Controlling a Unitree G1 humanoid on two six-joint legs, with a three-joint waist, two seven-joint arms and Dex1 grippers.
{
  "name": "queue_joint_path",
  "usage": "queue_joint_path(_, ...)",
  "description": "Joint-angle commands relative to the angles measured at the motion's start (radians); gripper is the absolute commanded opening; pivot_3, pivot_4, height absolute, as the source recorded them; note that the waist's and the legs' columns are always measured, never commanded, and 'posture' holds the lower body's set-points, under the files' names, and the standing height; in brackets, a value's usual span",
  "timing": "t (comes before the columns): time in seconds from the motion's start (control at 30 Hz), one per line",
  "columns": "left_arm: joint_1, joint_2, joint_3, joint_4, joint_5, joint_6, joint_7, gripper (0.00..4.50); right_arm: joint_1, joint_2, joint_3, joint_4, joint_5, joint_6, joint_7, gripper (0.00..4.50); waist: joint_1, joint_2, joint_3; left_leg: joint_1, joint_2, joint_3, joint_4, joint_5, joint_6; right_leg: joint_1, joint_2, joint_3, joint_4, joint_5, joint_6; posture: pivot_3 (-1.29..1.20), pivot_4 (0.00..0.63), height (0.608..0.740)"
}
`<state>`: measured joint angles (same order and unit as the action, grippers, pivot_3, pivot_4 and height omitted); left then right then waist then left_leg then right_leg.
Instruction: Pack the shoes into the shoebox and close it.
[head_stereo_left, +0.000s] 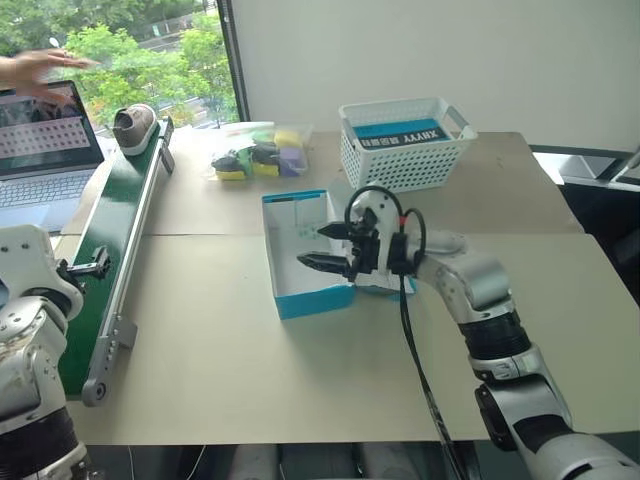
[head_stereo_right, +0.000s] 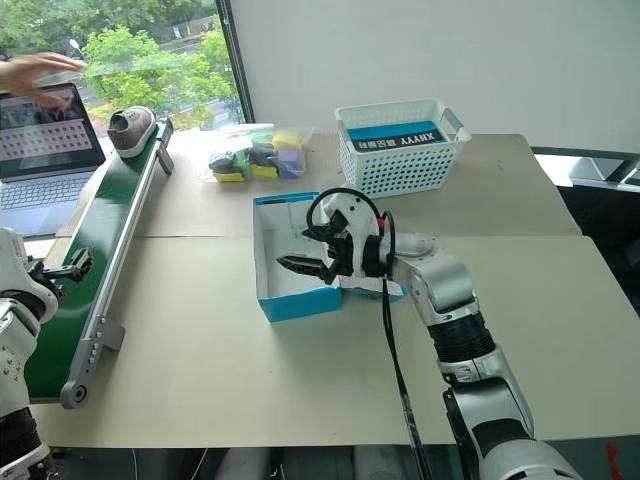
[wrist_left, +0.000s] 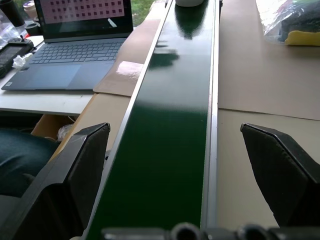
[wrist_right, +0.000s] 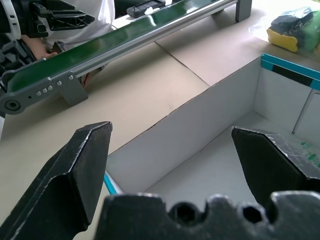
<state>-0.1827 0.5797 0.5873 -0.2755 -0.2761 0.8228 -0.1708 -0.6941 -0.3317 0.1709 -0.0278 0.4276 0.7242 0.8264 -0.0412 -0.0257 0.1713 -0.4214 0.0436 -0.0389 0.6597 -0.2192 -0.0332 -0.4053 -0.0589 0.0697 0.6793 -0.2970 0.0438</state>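
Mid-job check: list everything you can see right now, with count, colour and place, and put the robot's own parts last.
shoe: one, grey-brown, at the far end of the conveyor.
conveyor belt: one, dark green with grey rails, along the table's left side.
shoebox: one, blue outside, white inside, open with no shoe inside, mid-table.
basket: one, white lattice, far side of the table, holding a blue lettered item.
clear bag: one, with yellow, purple and dark items, left of the basket.
laptop: one, grey, open, left of the conveyor.
person's hand: one, above the laptop.
table: tan surface.
left gripper: black fingers, open, over the conveyor.
right gripper: black fingers, open, over the shoebox.
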Motion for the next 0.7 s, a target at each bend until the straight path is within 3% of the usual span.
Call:
queue_joint_path(0.03, 0.008, -0.015, -0.054, -0.037, 0.020, -0.040, 0.007, 4.50, 0.008, -0.027, -0.023, -0.056, 0.027, 0.006, 0.023, 4.47, 0.001, 0.000, 0.000, 0.000, 0.000, 0.000, 0.000, 0.000, 0.000, 0.000, 0.000, 0.000, 0.000, 0.000, 0.000, 0.00, 0.150, 0.740)
queue_joint_path(0.23, 0.005, -0.063, -0.094, -0.031, 0.033, -0.067, 0.041, 4.50, -0.025, -0.025, -0.027, -0.001, -0.031, -0.065, -0.032, 4.47, -0.003, 0.000, 0.000, 0.000, 0.000, 0.000, 0.000, 0.000, 0.000, 0.000, 0.000, 0.000, 0.000, 0.000, 0.000, 0.00, 0.150, 0.740)
queue_joint_path(0.37, -0.017, -0.079, 0.027, 0.027, -0.021, -0.036, 0.074, 4.50, -0.027, -0.018, -0.020, -0.011, -0.031, -0.059, -0.033, 4.47, -0.007, 0.000, 0.000, 0.000, 0.000, 0.000, 0.000, 0.000, 0.000, 0.000, 0.000, 0.000, 0.000, 0.000, 0.000, 0.00, 0.150, 0.740)
queue_joint_path(0.7, -0.039, -0.005, 0.089, 0.165, -0.079, -0.075, -0.007, 4.50, -0.037, -0.019, -0.021, -0.012, -0.033, -0.052, -0.033, 4.47, 0.002, 0.000, 0.000, 0.000, 0.000, 0.000, 0.000, 0.000, 0.000, 0.000, 0.000, 0.000, 0.000, 0.000, 0.000, 0.00, 0.150, 0.740)
